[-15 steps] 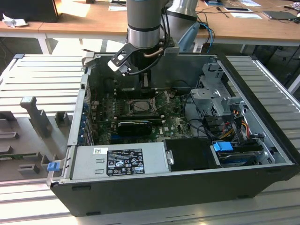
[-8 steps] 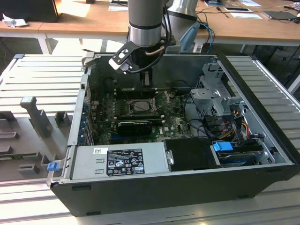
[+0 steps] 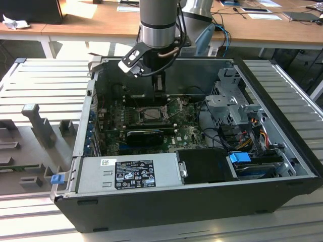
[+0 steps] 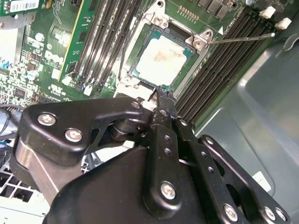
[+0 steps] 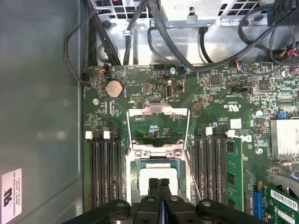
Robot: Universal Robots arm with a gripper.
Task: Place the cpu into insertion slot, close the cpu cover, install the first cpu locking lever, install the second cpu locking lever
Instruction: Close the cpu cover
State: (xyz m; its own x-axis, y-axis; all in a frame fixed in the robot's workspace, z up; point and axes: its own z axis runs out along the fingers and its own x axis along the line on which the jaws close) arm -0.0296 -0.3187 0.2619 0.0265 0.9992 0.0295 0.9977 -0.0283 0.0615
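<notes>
The gripper (image 5: 159, 183) is seen with its jaws clenched against each other and nothing grasped between them. The tips are held low over one edge of the slot (image 5: 133, 164); whether anything is touched cannot be told. Just past the tips, the cpu (image 5: 159, 171) is seated flat in the slot. Straight across the cpu from the jaws, on the slot's far side, the cover (image 5: 159, 111) is folded open, with green board (image 5: 140, 93) showing through its window. Its hinge edge is set against the slot, crosswise to the line from jaws to cover. A thin lever (image 4: 243, 38) is seen angled out from a corner of the slot, unlatched. In the exterior view the gripper is hung above the slot inside the open case (image 3: 166, 201).
</notes>
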